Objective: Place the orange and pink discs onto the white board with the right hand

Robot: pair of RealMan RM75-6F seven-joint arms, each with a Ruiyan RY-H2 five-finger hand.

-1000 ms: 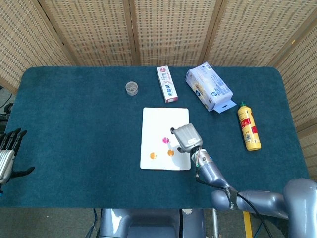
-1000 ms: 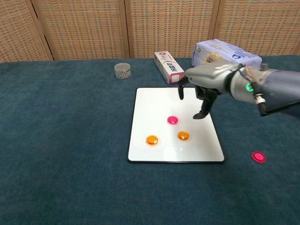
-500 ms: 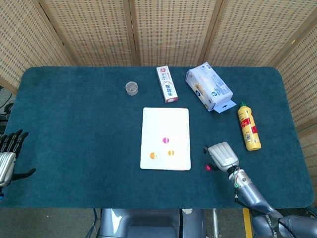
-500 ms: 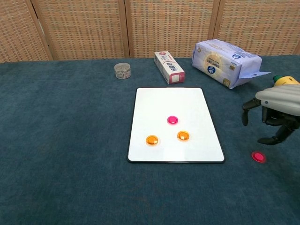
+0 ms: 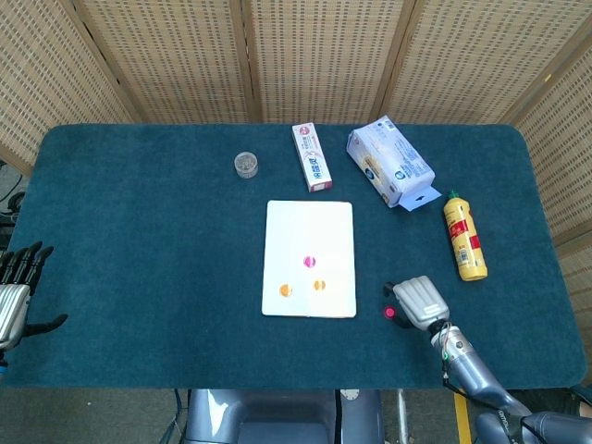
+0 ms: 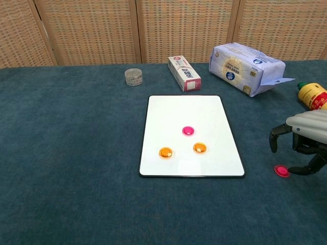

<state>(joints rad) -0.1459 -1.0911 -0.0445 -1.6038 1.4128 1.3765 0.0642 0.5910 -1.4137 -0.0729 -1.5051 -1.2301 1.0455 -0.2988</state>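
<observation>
1. Head view: the white board (image 5: 309,258) lies on the table (image 5: 148,240) with its long axis running from the near edge toward the far edge.
2. On the board's near half sit one pink disc (image 5: 310,263) and two orange discs (image 5: 286,290), (image 5: 319,285), lying flat, the pink one farthest from the near edge.
3. A second pink disc, the loose disc (image 5: 389,313), lies on the cloth to the right of the board, off it.
4. The right hand (image 5: 418,302) hangs over the table just beside the loose disc, back upward; its fingers are hidden from here.
5. The left hand (image 5: 17,287) hangs above the table's left edge with fingers spread, holding nothing.
6. Beyond the board lie a jar (image 5: 245,165), a box (image 5: 312,157) and a tissue pack (image 5: 389,161), and to its right a yellow bottle (image 5: 464,238); the bottle's long axis runs near to far, cap away.
7. Print on the box and pack is too small to read.
8. Chest view: the right hand (image 6: 301,148) holds its fingers (image 6: 274,138) curved downward and apart, gripping nothing, with one fingertip right next to the loose disc (image 6: 281,171); whether they touch cannot be told.
9. The board (image 6: 168,109) carries the pink disc (image 6: 188,130) and the orange pair (image 6: 165,152), (image 6: 200,148).
10. The box (image 6: 184,73) lies angled, one end toward the board; its lettering is unreadable.
</observation>
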